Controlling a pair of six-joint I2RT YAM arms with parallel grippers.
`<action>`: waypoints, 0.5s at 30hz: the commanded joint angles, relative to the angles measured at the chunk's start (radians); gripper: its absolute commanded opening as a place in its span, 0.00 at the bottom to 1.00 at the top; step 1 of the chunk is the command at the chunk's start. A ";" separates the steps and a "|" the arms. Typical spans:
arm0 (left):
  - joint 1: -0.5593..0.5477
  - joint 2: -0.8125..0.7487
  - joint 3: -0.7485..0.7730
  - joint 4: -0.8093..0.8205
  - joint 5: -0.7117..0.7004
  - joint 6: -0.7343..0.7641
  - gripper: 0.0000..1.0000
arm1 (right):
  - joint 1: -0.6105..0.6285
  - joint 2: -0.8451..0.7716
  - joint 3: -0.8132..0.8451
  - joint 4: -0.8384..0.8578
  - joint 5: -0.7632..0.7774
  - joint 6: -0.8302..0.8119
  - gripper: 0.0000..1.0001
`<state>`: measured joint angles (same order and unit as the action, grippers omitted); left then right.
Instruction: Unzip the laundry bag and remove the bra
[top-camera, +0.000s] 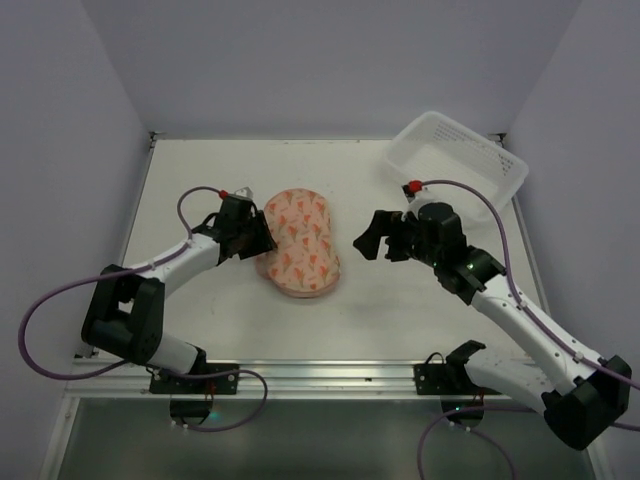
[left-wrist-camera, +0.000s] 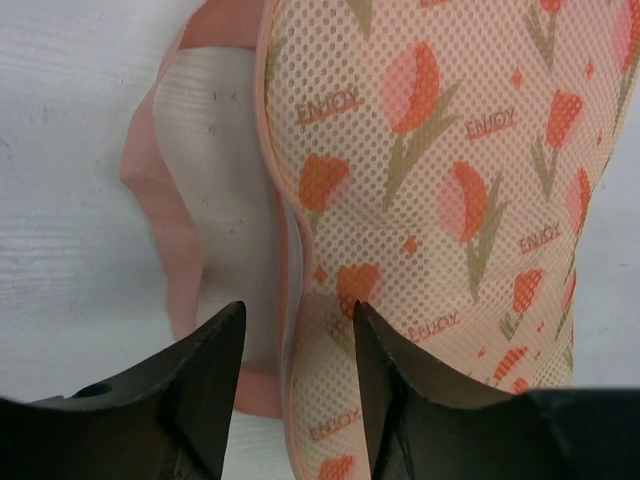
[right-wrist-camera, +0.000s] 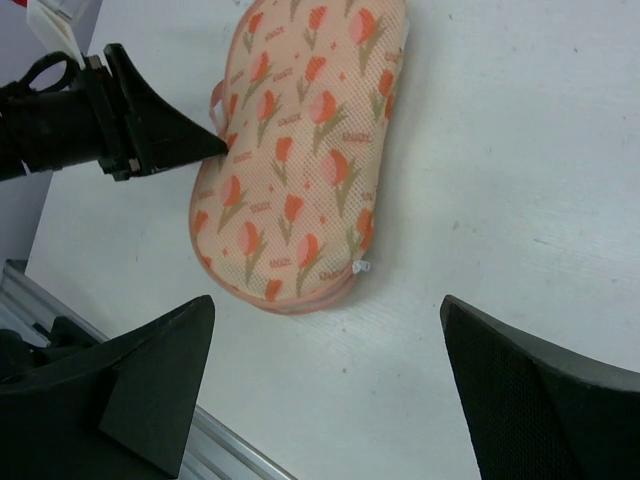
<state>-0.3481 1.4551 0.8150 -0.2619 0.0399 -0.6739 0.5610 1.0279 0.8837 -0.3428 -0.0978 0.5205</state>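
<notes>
The laundry bag (top-camera: 303, 243) lies zipped shut at the table's middle, peach mesh with orange tulips (left-wrist-camera: 450, 170) (right-wrist-camera: 300, 150). Its small white zipper pull (right-wrist-camera: 362, 267) sits on the rim at the near right. A pink loop (left-wrist-camera: 145, 180) lies flat on the table at the bag's left side. My left gripper (top-camera: 262, 240) (left-wrist-camera: 298, 308) is at that left edge, jaws apart with the bag's rim between them; one fingertip (left-wrist-camera: 365, 325) rests on the mesh. My right gripper (top-camera: 368, 242) (right-wrist-camera: 328, 300) hangs wide open just right of the bag, holding nothing. The bra is hidden.
A white slotted plastic basket (top-camera: 455, 160) stands at the back right, behind the right arm. A metal rail (top-camera: 320, 375) runs along the table's near edge. White walls close in the table on three sides.
</notes>
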 joint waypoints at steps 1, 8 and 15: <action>0.008 0.037 0.065 0.070 -0.015 -0.009 0.49 | -0.001 -0.109 -0.087 -0.018 0.061 0.042 0.96; 0.008 0.090 0.082 0.067 -0.023 -0.006 0.41 | -0.001 -0.259 -0.187 -0.028 0.096 0.067 0.96; 0.008 0.087 0.066 0.043 -0.029 0.002 0.30 | -0.003 -0.272 -0.203 -0.028 0.096 0.069 0.96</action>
<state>-0.3481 1.5429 0.8623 -0.2401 0.0353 -0.6777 0.5610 0.7597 0.6899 -0.3824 -0.0238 0.5766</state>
